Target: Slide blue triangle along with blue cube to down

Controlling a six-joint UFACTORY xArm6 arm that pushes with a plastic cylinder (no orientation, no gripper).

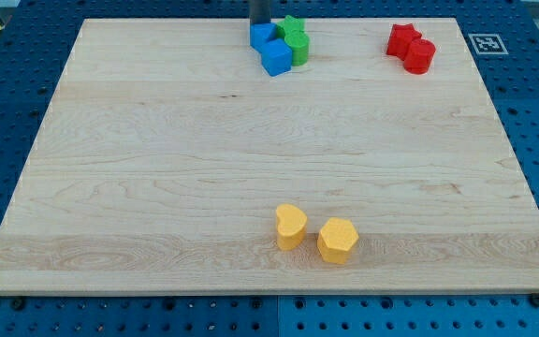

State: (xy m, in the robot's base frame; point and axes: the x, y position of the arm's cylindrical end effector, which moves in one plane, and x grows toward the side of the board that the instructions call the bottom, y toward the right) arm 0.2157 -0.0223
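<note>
Two blue blocks lie touching near the view's top centre. The upper one (263, 37) looks like the blue triangle. The lower one (276, 59) is the blue cube. My dark rod comes down from the view's top edge, and my tip (260, 25) sits right at the top side of the blue triangle, seemingly touching it. A green star (293, 27) and a green cylinder (299, 49) press against the right side of the blue blocks.
A red star (401, 39) and a red cylinder (420, 56) sit at the view's top right. A yellow heart (290, 226) and a yellow hexagon (338, 241) lie near the bottom centre. The wooden board (157, 168) ends in edges on all sides.
</note>
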